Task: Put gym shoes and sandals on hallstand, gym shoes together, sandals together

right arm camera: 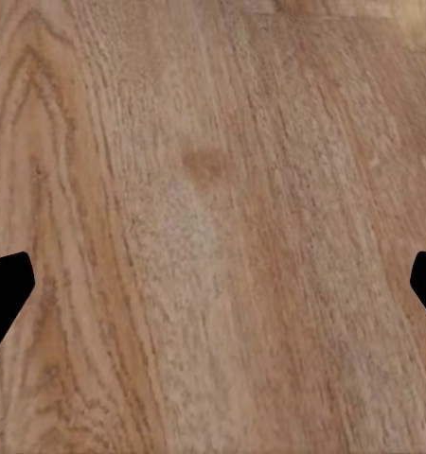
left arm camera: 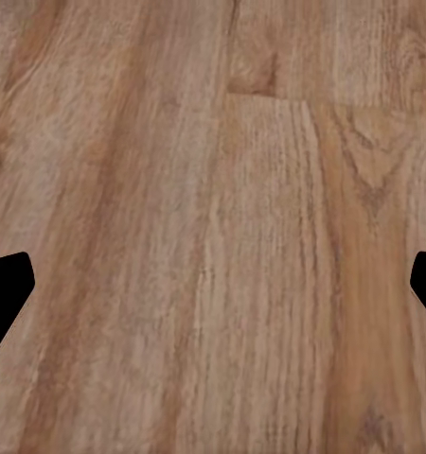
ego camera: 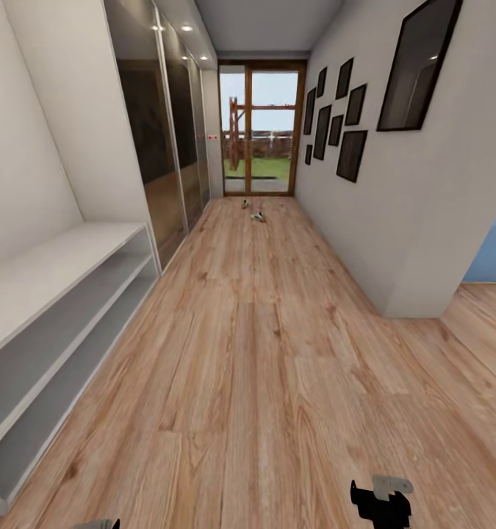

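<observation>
At the bottom edge of the head view, right of centre, the black right gripper [ego camera: 381, 504] with a grey metal bracket hangs over the light brown wood-grain plank corridor floor [ego camera: 262, 382]; in the right wrist view its black fingertips [right arm camera: 5, 298] sit at opposite edges of the frame, spread wide apart with nothing but planks between them. The left gripper [left arm camera: 213, 293] is likewise spread wide in the left wrist view, bare floor between its tips. Along the left side of the head view runs the wide light-grey low hallstand [ego camera: 49, 316] with two open shelf levels. Beyond it, upper left, stand dark glossy sliding wardrobe doors [ego camera: 159, 139]. On the right wall, upper right, hang black-framed pictures [ego camera: 350, 117]. Far down the corridor, near the top centre and just before the wood-framed glass door [ego camera: 262, 128], two small shoes [ego camera: 257, 216] lie on the floor, too small to tell which pair.
</observation>
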Robot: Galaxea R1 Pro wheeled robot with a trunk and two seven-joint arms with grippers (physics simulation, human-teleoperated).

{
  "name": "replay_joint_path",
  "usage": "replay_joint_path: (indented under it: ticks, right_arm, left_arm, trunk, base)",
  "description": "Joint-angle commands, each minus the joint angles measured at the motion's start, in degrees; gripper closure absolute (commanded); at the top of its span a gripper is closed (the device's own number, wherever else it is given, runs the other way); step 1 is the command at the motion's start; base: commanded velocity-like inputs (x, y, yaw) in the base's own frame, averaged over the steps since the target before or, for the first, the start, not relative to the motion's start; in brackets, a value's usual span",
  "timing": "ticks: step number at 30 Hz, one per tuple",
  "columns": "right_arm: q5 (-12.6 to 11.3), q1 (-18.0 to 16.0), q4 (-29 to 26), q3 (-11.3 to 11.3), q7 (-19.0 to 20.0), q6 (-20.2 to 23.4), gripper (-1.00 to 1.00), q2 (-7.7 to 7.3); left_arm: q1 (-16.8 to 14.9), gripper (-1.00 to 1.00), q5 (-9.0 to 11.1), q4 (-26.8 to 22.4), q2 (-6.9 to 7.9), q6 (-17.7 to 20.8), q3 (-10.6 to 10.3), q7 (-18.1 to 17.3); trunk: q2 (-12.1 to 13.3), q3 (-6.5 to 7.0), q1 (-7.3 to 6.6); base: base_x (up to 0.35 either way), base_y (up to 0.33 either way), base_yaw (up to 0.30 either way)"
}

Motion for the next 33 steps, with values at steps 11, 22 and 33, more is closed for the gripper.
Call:
replay_joint_path:
  ticks: [11, 22, 33]
  right_arm:
    - [0.6, 0.0, 0.1, -0.4, -0.2, -0.2, -1.00, 0.08]
    - [0.5, 0.0, 0.1, -0.4, -0.3, -0.2, -1.00, 0.08]
    - [0.5, 0.0, 0.1, -0.5, -0.3, -0.2, -1.00, 0.06]
  left_arm:
    - [0.0, -1.00, -0.3, 0.1, -0.03, -0.2, 0.5, -0.4]
    - [0.0, -1.00, -0.3, 0.1, -0.04, -0.2, 0.5, -0.4]
    - [0.0, -1.00, -0.3, 0.1, -0.02, -0.2, 0.5, -0.4]
  trunk:
    - [0.0, -0.05, 0.02]
    - [0.0, -0.05, 0.02]
    - [0.0, -0.05, 0.02]
  base:
    - [0.338, 0.000, 0.000]
    - [0.338, 0.000, 0.000]
    - [0.338, 0.000, 0.000]
